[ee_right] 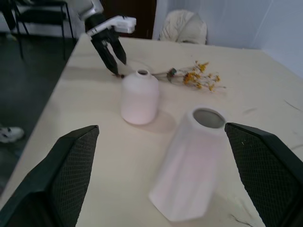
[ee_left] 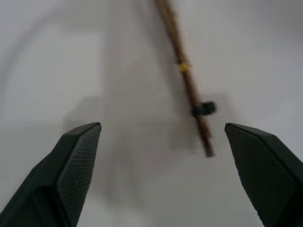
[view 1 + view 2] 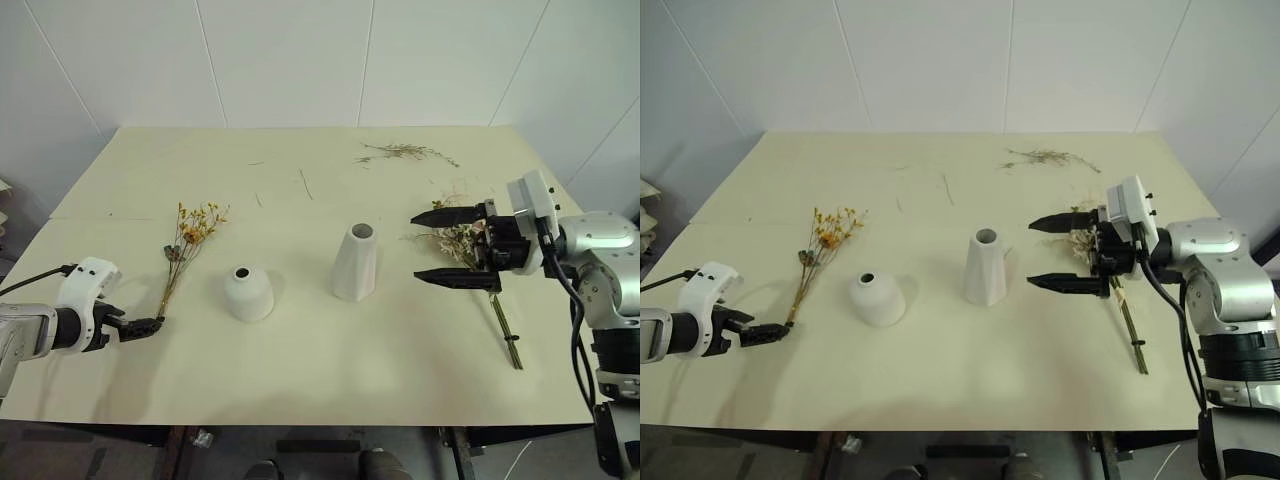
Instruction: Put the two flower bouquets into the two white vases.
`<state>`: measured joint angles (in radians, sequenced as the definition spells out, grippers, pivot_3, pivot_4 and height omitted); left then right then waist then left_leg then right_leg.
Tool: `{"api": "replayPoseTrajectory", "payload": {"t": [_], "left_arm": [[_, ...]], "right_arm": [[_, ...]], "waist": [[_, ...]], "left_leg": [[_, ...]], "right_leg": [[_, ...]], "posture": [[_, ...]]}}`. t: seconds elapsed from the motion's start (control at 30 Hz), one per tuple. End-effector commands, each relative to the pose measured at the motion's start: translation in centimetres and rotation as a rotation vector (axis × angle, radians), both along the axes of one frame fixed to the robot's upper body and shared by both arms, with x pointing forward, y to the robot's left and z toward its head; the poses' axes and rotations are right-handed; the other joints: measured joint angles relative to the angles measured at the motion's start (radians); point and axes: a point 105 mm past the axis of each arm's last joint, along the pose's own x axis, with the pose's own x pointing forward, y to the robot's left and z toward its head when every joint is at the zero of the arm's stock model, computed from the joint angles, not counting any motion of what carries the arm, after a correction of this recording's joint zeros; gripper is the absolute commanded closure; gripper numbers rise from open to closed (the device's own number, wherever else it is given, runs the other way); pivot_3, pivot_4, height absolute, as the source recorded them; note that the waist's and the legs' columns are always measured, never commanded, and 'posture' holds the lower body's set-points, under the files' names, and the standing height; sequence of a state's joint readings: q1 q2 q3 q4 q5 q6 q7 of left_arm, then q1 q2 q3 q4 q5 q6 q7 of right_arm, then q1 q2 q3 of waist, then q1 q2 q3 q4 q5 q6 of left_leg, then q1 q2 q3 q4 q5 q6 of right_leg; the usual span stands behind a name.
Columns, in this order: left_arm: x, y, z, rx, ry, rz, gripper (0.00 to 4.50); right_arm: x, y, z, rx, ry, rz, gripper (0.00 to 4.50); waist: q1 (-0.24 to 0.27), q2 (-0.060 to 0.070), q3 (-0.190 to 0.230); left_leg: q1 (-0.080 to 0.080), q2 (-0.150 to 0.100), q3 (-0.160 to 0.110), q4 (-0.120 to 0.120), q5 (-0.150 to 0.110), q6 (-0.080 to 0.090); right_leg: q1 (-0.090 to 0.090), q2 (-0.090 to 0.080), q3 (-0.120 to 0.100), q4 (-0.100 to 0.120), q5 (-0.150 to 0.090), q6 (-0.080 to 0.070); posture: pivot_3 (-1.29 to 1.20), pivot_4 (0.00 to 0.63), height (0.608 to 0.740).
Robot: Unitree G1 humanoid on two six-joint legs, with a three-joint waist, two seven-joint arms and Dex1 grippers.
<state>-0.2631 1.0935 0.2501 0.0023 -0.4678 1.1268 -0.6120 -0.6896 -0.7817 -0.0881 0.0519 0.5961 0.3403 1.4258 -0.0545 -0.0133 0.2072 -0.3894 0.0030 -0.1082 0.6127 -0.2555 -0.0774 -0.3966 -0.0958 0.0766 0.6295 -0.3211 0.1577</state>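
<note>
The slim yellow-orange bouquet [image 3: 190,238] lies on the table's left side, with its stem end [image 2: 204,142] pointing toward me. My left gripper [image 3: 147,326] hovers open just at that stem end, holding nothing. The squat white vase [image 3: 248,292] and the taller cone-shaped vase [image 3: 356,262] stand upright mid-table. The cream-pink bouquet [image 3: 462,240] lies to the right, its stem [image 3: 506,335] trailing toward the front edge. My right gripper [image 3: 432,246] is open above this bouquet's head and points left at the tall vase [image 1: 189,165], with nothing between its fingers.
A loose thin dried sprig [image 3: 405,152] lies near the far edge of the pale table [image 3: 300,380]. A white wall runs behind the table. In the right wrist view, chairs and a dark floor lie beyond the table's left edge.
</note>
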Motion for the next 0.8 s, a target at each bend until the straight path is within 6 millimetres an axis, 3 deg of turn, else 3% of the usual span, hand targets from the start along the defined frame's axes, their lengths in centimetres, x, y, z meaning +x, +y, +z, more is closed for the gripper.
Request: {"api": "replayPoseTrajectory", "payload": {"t": [0.03,0.37,0.63,0.8], "left_arm": [[0.2,0.7,0.0,0.004,0.006,0.041,0.02],[1.0,-0.8,-0.4,-0.068,0.082,-0.018,0.02],[2.9,-0.4,-1.2,-0.078,0.119,0.006,0.02],[3.8,-1.9,0.7,-0.080,0.106,-0.042,0.02]], "right_arm": [[-0.7,-0.3,1.0,0.063,-0.044,0.009,0.00],[-1.0,-0.9,-1.7,0.060,-0.012,0.001,0.00],[-1.0,-0.2,-2.1,0.061,0.013,0.010,0.00],[-1.1,-0.2,-2.0,0.060,0.022,0.009,0.00]], "waist": [[0.001,0.000,0.000],[0.005,-0.001,0.000],[0.006,-0.001,0.000],[0.009,-0.001,0.000]], "left_leg": [[0.000,0.000,0.000,0.000,0.000,0.000],[0.000,0.000,0.000,0.001,0.000,0.000],[0.002,-0.001,0.000,0.001,0.003,-0.001],[0.003,-0.002,-0.002,0.001,0.007,-0.003]], "right_leg": [[0.000,0.000,0.000,0.000,0.000,0.000],[0.000,0.000,0.000,0.001,0.000,0.000],[0.001,0.000,0.000,0.007,0.000,0.000],[0.001,0.000,0.000,0.008,0.003,0.001]], "posture": [[0.00,0.150,0.740],[0.00,0.150,0.740],[0.00,0.150,0.740],[0.00,0.150,0.740]]}}
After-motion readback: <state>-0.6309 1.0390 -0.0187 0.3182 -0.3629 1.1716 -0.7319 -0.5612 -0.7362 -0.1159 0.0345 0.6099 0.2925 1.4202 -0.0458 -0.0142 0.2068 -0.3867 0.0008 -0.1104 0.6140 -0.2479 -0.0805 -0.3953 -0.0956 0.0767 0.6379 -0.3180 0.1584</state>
